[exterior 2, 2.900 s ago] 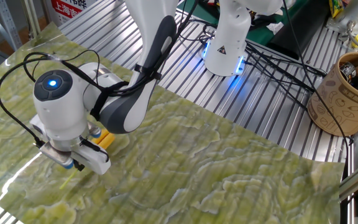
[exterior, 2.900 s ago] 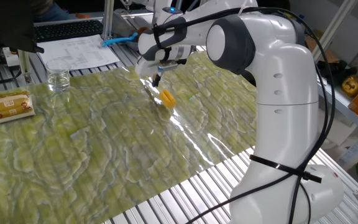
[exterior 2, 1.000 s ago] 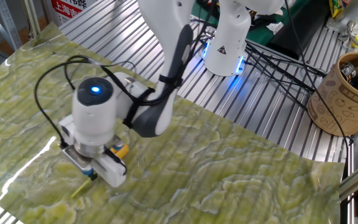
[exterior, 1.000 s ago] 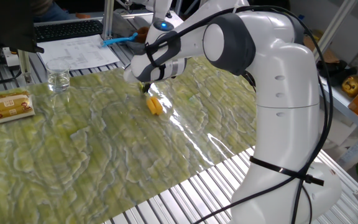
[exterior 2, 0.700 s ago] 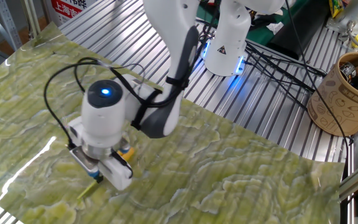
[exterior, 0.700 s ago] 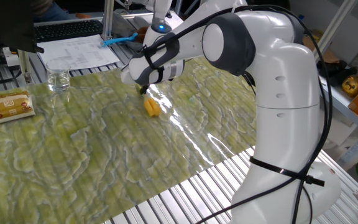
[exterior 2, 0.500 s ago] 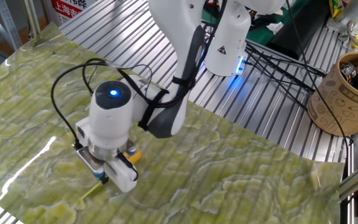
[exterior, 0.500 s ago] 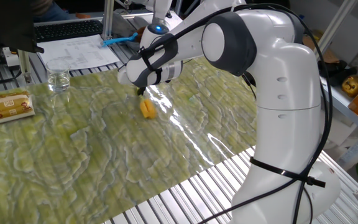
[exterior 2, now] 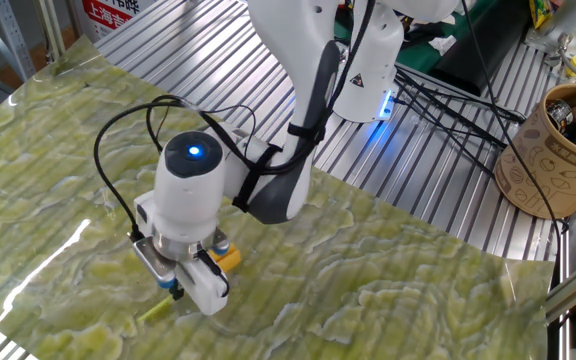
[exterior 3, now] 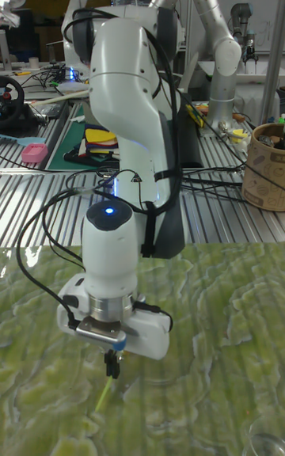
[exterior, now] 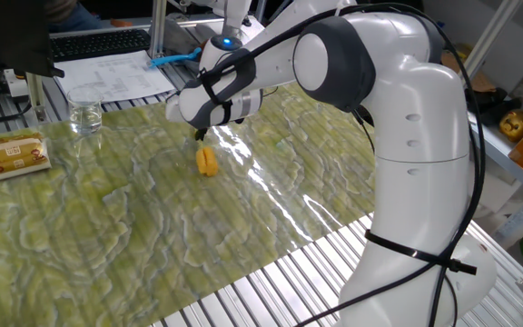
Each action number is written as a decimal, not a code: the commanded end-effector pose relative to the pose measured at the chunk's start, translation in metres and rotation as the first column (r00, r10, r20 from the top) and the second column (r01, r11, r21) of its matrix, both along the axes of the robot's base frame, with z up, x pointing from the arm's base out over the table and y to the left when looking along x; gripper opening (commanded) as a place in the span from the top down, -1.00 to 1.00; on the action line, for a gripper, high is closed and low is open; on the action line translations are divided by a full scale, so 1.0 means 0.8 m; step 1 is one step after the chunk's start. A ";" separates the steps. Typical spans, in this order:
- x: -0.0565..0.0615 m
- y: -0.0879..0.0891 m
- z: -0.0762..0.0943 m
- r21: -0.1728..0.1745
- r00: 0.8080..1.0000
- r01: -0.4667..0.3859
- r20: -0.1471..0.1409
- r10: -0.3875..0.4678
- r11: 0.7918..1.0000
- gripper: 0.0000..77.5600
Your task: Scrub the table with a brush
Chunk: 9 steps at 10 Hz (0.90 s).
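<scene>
The brush has a yellow ribbed head [exterior: 207, 162] that lies on the green marbled sheet of the table [exterior: 107, 227]. My gripper [exterior: 202, 135] is tilted just above and behind it, shut on the thin pale handle. In the other fixed view the head [exterior 2: 227, 258] peeks out beside the wrist and the stick handle [exterior 2: 155, 313] pokes out below the gripper [exterior 2: 174, 290]. The tall fixed view shows the gripper [exterior 3: 112, 364] from the front, with the handle [exterior 3: 103, 397] slanting down to the table [exterior 3: 222, 377]; the head is hidden there.
A tan packet [exterior: 13, 153] lies at the sheet's left edge, with a glass [exterior: 85, 116] behind it. Papers [exterior: 116, 77] and a blue-handled brush [exterior: 175, 57] sit at the back. A brown cup [exterior 2: 556, 150] and cables [exterior 2: 438, 90] are on the bare slats.
The gripper has dragged the brush across the sheet, leftward in one fixed view and rightward in the other. It has kept its hold on the handle throughout.
</scene>
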State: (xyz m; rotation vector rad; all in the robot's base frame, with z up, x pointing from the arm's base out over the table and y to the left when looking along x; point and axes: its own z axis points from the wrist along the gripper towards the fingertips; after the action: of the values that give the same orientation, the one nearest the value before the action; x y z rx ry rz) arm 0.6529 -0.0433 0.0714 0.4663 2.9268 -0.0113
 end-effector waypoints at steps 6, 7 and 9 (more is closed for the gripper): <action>0.010 0.008 0.016 0.268 0.987 0.158 -0.052 -0.150 0.950 0.97; 0.010 0.008 0.013 0.270 0.988 0.153 -0.021 -0.153 0.950 0.97; 0.013 0.009 -0.003 0.258 0.991 0.115 0.037 -0.128 0.959 0.97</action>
State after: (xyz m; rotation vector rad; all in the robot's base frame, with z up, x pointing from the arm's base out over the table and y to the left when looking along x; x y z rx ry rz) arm 0.6596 -0.0362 0.0799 0.7338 2.9177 0.3707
